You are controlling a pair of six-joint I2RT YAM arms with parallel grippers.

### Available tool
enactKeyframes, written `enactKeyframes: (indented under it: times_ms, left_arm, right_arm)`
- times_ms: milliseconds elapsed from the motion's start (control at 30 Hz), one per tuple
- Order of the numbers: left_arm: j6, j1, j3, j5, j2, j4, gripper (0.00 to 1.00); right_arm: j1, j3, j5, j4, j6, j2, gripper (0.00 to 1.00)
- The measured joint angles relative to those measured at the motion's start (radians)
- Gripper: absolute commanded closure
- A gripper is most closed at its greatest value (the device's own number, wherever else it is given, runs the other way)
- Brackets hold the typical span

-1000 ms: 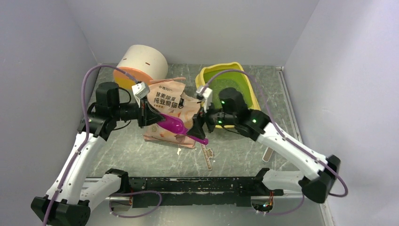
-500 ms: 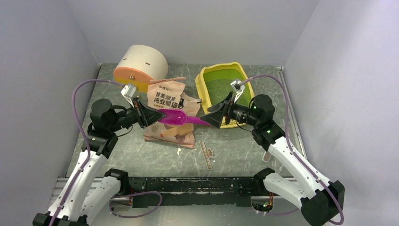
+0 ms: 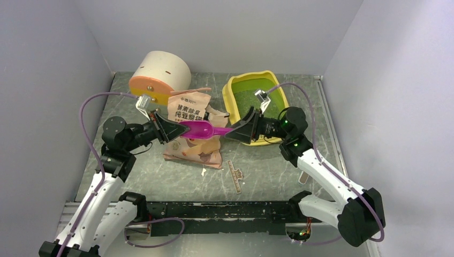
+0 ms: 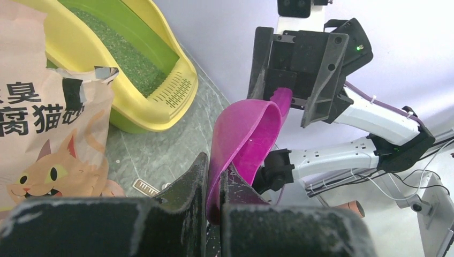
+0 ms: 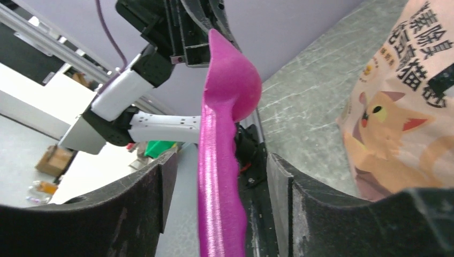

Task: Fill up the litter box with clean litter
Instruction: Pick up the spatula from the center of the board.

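Note:
A magenta scoop [image 3: 198, 130] hangs level above the pink bag [image 3: 190, 110]. My left gripper [image 3: 179, 130] is shut on the rim of the scoop's bowl [image 4: 246, 134]. My right gripper [image 3: 229, 132] is open, with one finger on each side of the scoop's handle [image 5: 217, 203] and a gap on both sides. The yellow litter box [image 3: 229, 92] stands at the back right, behind the right gripper. Its green pan holds a speckled layer of clean litter [image 3: 251, 99], also seen in the left wrist view [image 4: 123, 53].
A cream-and-orange cylindrical container [image 3: 160, 72] lies at the back left, beside the bag. A torn strip [image 3: 235, 175] lies on the table in front of the bag. Grey walls close in the back and both sides.
My right gripper has risen a little at the scoop's handle, its jaws narrowing. My left gripper kept hold of the scoop, which now sits level.

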Motion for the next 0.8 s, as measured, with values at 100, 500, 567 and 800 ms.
enactKeyframes:
  times_ms: [100, 500, 567, 800]
  left_arm:
    - [0.006, 0.0, 0.0, -0.01, -0.003, -0.007, 0.95]
    - [0.01, -0.002, 0.001, -0.026, -0.021, -0.018, 0.95]
    - [0.009, -0.002, 0.001, -0.027, -0.024, -0.018, 0.95]
    - [0.009, -0.002, 0.001, -0.042, -0.033, -0.022, 0.95]
  right_arm:
    - [0.0, -0.006, -0.008, 0.043, 0.034, 0.001, 0.47]
    - [-0.001, -0.006, -0.022, 0.11, 0.084, 0.008, 0.54]
    - [-0.001, -0.01, -0.023, 0.129, 0.097, 0.01, 0.55]
    - [-0.001, -0.011, -0.031, 0.146, 0.113, 0.014, 0.35]
